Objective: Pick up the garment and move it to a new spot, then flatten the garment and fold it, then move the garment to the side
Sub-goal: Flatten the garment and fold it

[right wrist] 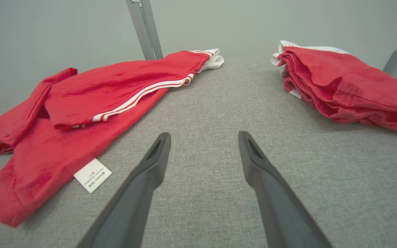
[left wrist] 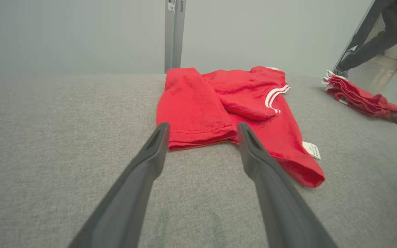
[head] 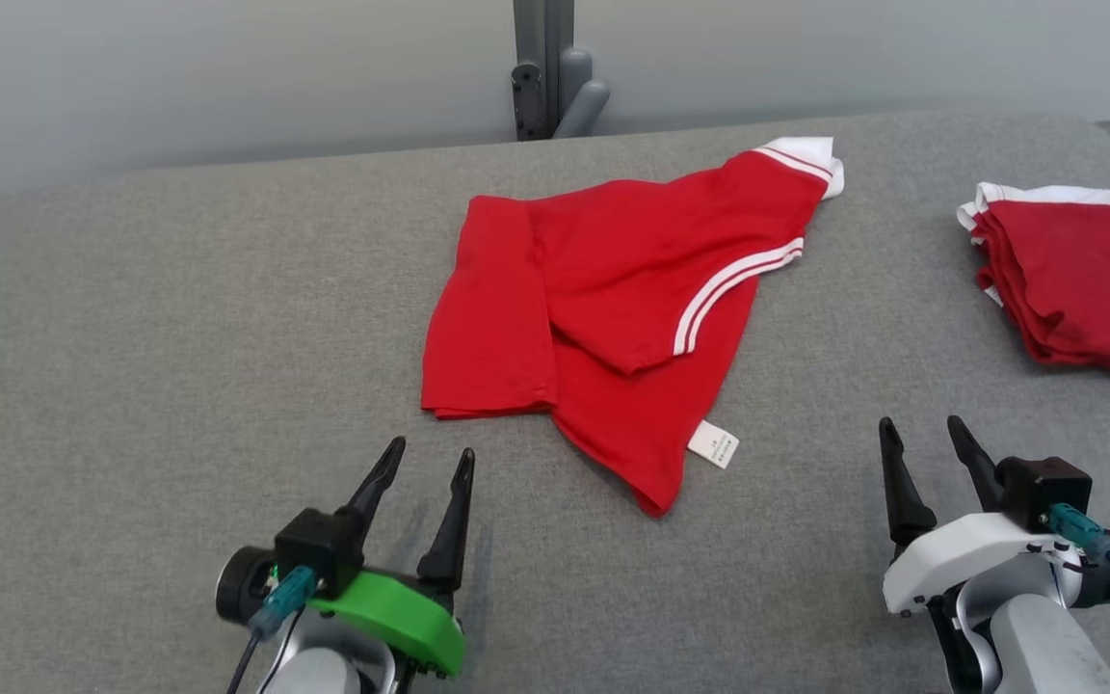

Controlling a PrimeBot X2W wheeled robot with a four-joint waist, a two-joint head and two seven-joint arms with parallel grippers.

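**Hazards**

- The garment (head: 613,289) lies crumpled at the middle of the table (head: 131,337), doubled over itself, with one flap laid across the body. It is not held. A pinch at the near hem is likely to take several layers at once, or the top layer alone. Either fault would leave the cloth bunched when it is lifted.
- A folded stack of red cloth (head: 1085,280) rests at the right edge of the table, well apart from the garment. A move to the right could drag one item onto the other and undo the stack.
- The left gripper (head: 432,449) stands wide and empty, just short of the near hem. The right gripper (head: 921,422) stands wide and empty over bare table, between the garment and the stack. An uneven reach by the two arms would skew the cloth.
- The striped trim (head: 738,280) marks a folded-over edge, and a finger could slip under it.
- The white label (head: 713,444) juts from the lower hem and could be mistaken for an edge to grasp.

**Surface and room**

- A plain pale wall (head: 227,77) stands behind the table.
- The table has a grey woven covering with rounded far corners. By judgement, cloth will drag on it rather than slide.
- A grey post (head: 543,67) rises at the far edge.
- The left wrist view shows a person's dark-clad legs (left wrist: 374,48) at its upper right.
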